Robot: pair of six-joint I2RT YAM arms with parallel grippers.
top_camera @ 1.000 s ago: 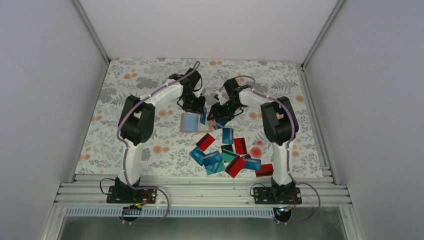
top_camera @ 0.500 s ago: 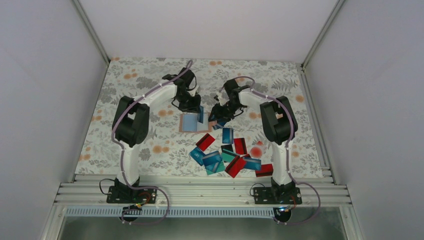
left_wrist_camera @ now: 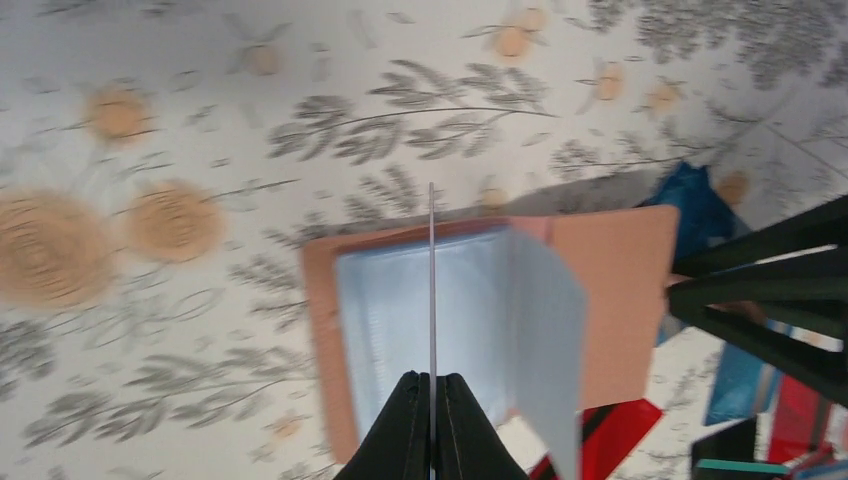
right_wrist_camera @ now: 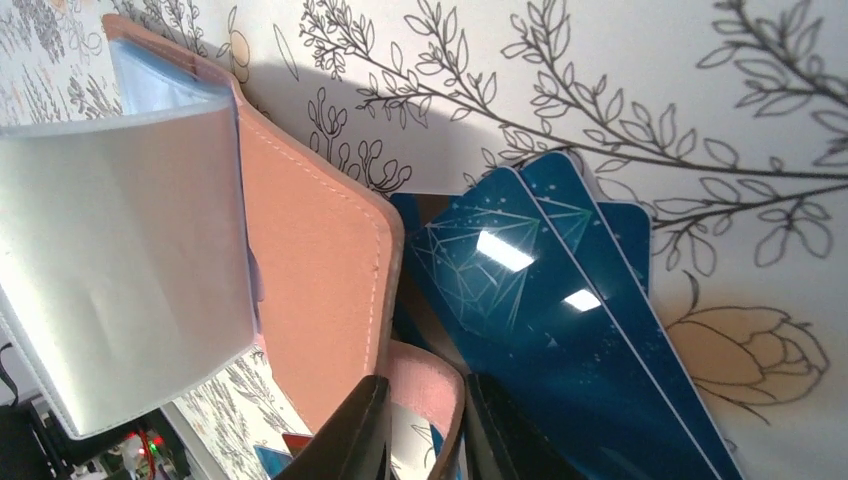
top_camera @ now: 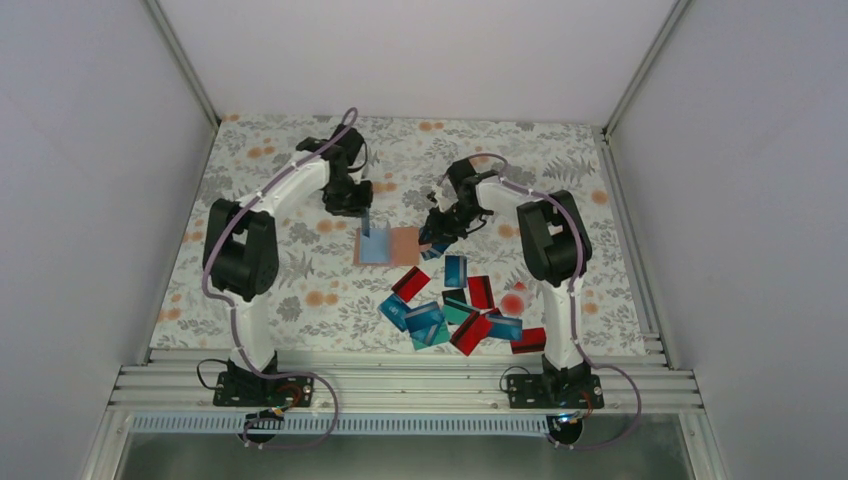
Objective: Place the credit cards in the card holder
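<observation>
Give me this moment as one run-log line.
left gripper: shut on credit card, edge-on above open card holder | right gripper: pinching holder's tab | loose cards: piled nearside, not yet stowed

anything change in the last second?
Left tool, shut on a card held edge-on, swung left from the holder's right side to over its left page. Right tool closed in around the flap of the holder. The holder and the loose cards stayed about where they were.
</observation>
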